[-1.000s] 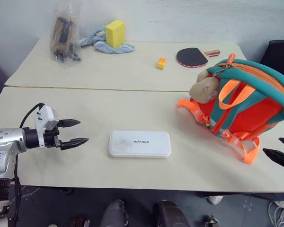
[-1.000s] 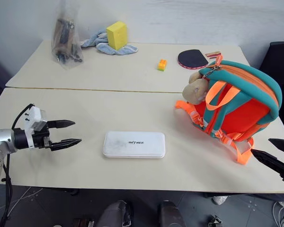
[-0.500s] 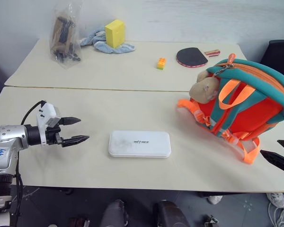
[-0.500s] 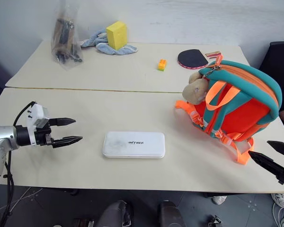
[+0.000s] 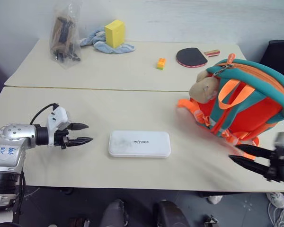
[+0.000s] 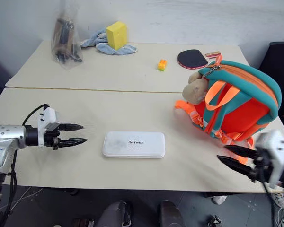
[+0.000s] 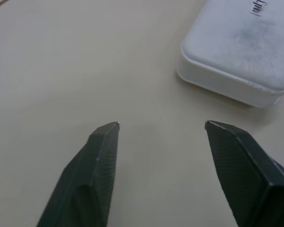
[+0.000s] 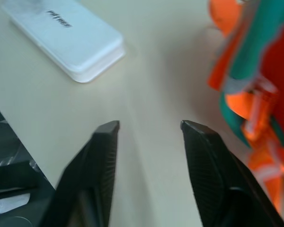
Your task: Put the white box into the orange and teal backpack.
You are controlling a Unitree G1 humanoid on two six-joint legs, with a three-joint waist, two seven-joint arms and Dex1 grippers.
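Note:
The white box (image 5: pixel 139 144) lies flat near the front of the near table, its dark lettering facing up. The orange and teal backpack (image 5: pixel 255 109) stands on the table's right side, a tan plush toy (image 5: pixel 204 89) hanging on its upper left. My left gripper (image 5: pixel 89 133) hovers low just left of the box, open, with nothing between its fingers; the left wrist view shows the box's corner (image 7: pixel 241 56) just past the fingertips. My right gripper (image 5: pixel 233 152) is open at the front right, beside the backpack's foot, pointing left towards the box (image 8: pixel 66 38).
On the far table, a yellow sponge block (image 5: pixel 115 33) sits on a blue cloth (image 5: pixel 104 45). Also there: a clear bag of dark items (image 5: pixel 65 35), a small orange block (image 5: pixel 161 63) and a dark paddle (image 5: pixel 191 57). The table's front edge runs nearer to me than both grippers.
My right gripper swung left along the front edge, in beside the backpack's foot, and its fingers narrowed. My left gripper edged right towards the box and narrowed too.

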